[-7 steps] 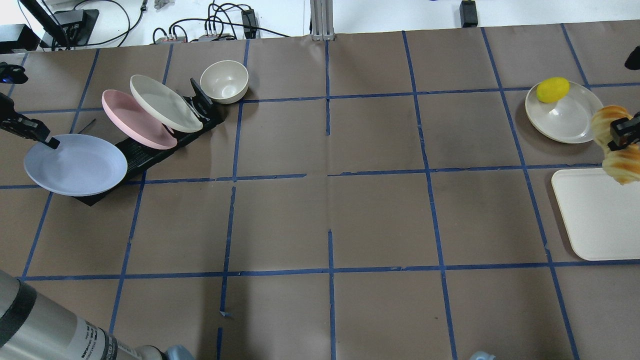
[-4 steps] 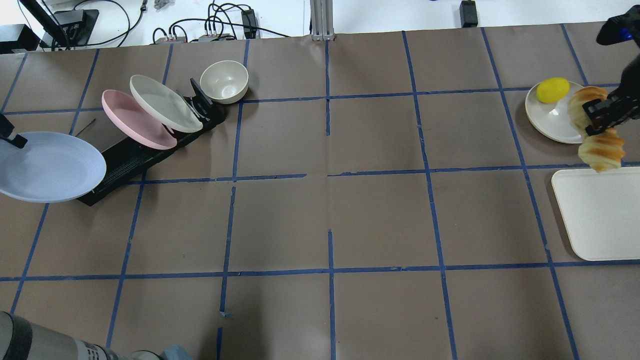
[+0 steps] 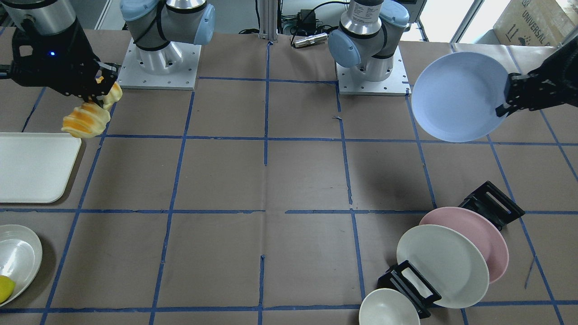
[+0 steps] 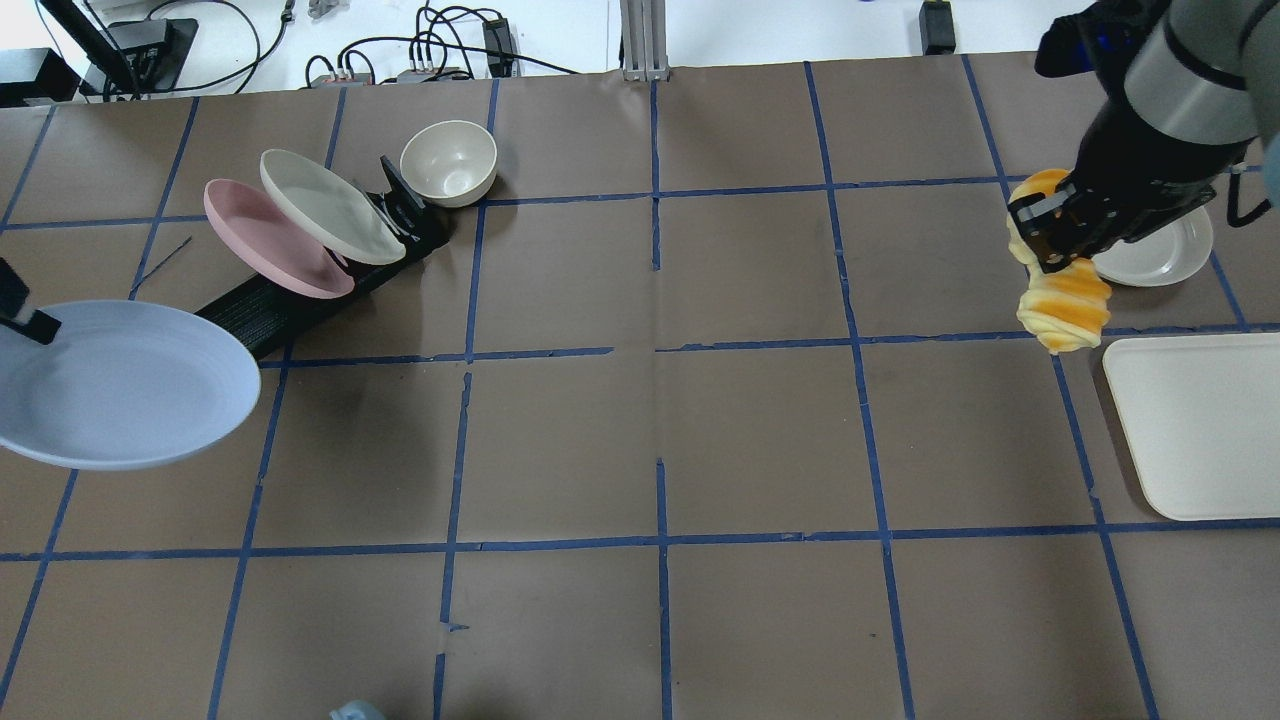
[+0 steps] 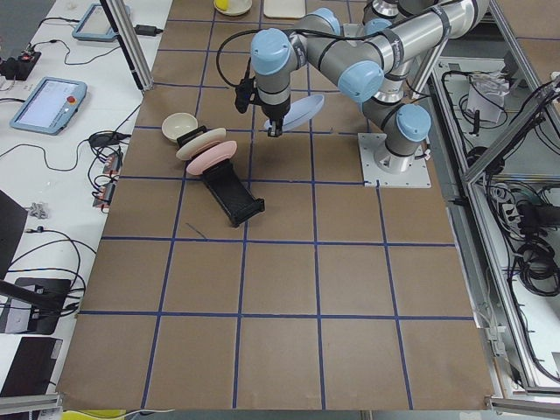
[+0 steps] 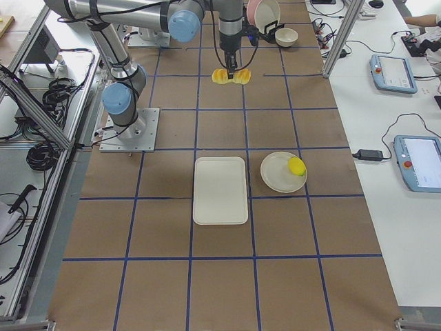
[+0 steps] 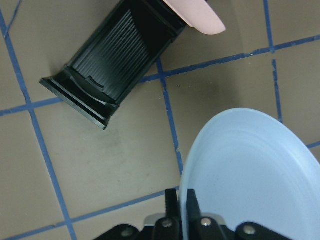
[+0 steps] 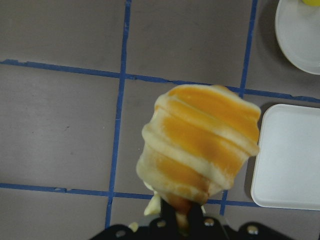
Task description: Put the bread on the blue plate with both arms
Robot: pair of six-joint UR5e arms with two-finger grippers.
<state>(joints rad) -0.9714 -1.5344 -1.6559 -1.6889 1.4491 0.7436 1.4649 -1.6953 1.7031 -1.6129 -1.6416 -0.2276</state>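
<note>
Reference dial: overhead view, 12 o'clock at the table edge far from the robot.

1. Left arm. The arm reaches out to the 9 o'clock side of the table. The left gripper is clamped narrow on the rim of the blue plate, gripping it at the plate's 10 o'clock. The plate hangs clear of the table with its hollow side up, and its shadow falls on the brown paper below. It sits at 7 o'clock from the black rack, with its rim overlapping the rack's near end in this view.

2. Right arm. The arm stretches to the 3 o'clock side with its wrist pointing down. The right gripper is closed across the middle of the bread. The loaf is off the table and bulges out on both sides of the fingers. It sits at 10 o'clock from the white tray, just beside that corner.

3. Other items. The rack holds 2 plates on edge, the pink plate and the cream plate. 1 bowl stands at the rack's 12 o'clock end. The white plate, at 12 o'clock from the tray, carries 1 yellow fruit.
</note>
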